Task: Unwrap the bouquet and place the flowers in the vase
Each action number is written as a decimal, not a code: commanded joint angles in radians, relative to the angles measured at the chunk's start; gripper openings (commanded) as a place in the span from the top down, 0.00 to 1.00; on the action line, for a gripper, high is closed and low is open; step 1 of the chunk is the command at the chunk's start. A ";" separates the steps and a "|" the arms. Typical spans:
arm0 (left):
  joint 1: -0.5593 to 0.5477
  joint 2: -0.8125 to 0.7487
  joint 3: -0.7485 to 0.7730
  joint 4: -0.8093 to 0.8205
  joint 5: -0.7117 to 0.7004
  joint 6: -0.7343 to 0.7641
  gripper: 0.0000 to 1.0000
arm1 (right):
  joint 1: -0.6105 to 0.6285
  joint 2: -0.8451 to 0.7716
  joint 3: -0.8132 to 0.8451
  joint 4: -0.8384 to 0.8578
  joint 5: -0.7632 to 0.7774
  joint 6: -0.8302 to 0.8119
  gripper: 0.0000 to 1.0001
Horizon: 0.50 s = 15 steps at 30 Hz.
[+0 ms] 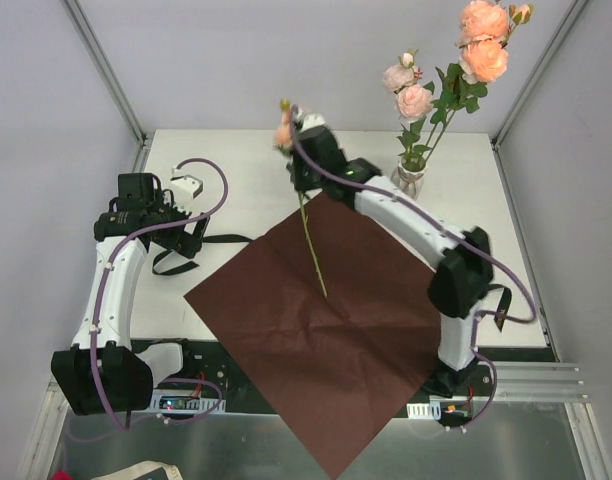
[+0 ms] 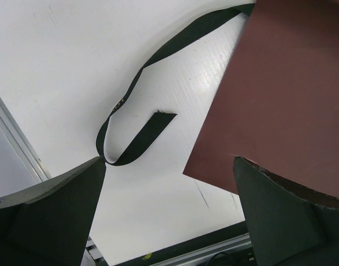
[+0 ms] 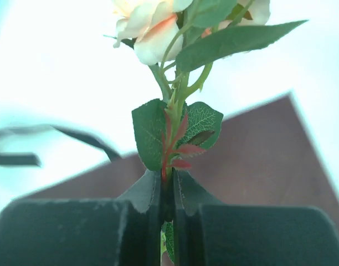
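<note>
The dark red paper [image 1: 326, 330] lies spread flat on the table, unwrapped. My right gripper [image 1: 298, 140] is shut on one of the flowers, just below its pink-peach bloom [image 1: 283, 135]. Its long green stem [image 1: 311, 240] runs down over the paper. In the right wrist view the fingers [image 3: 153, 194] pinch the stem [image 3: 168, 166] under its leaves [image 3: 150, 133] and bloom [image 3: 147, 33]. The pale vase [image 1: 409, 180] stands at the back right with several flowers [image 1: 476, 55] in it. My left gripper [image 1: 186, 190] is open over the black ribbon [image 2: 142, 138], holding nothing.
The black ribbon [image 1: 176, 262] lies loose on the white table left of the paper. The paper's near corner hangs past the table's front edge [image 1: 286, 375]. Grey walls close in the table at the back and sides.
</note>
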<state>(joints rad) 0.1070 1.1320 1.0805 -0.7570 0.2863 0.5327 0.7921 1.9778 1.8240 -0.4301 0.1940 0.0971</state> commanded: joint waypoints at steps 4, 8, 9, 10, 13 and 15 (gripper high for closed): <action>0.014 -0.020 0.012 -0.021 0.030 0.003 0.01 | -0.037 -0.528 -0.192 0.529 -0.004 -0.544 0.99; 0.014 -0.008 0.018 -0.019 0.031 0.000 0.01 | -0.089 -0.684 -0.373 0.969 -0.008 -0.729 0.99; 0.016 -0.008 0.021 -0.021 0.033 -0.002 0.01 | -0.108 -0.695 -0.368 0.973 -0.008 -0.729 0.99; 0.016 -0.005 0.022 -0.019 0.034 -0.002 0.01 | -0.125 -0.704 -0.364 0.978 -0.017 -0.726 0.99; 0.014 0.003 0.030 -0.019 0.036 -0.005 0.01 | -0.188 -0.728 -0.370 1.024 -0.036 -0.734 0.99; 0.014 0.009 0.035 -0.019 0.034 -0.005 0.01 | -0.223 -0.728 -0.376 1.042 -0.042 -0.751 0.99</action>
<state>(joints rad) 0.1070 1.1324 1.0809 -0.7589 0.2878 0.5320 0.6231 1.2098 1.4841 0.4988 0.1814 -0.5579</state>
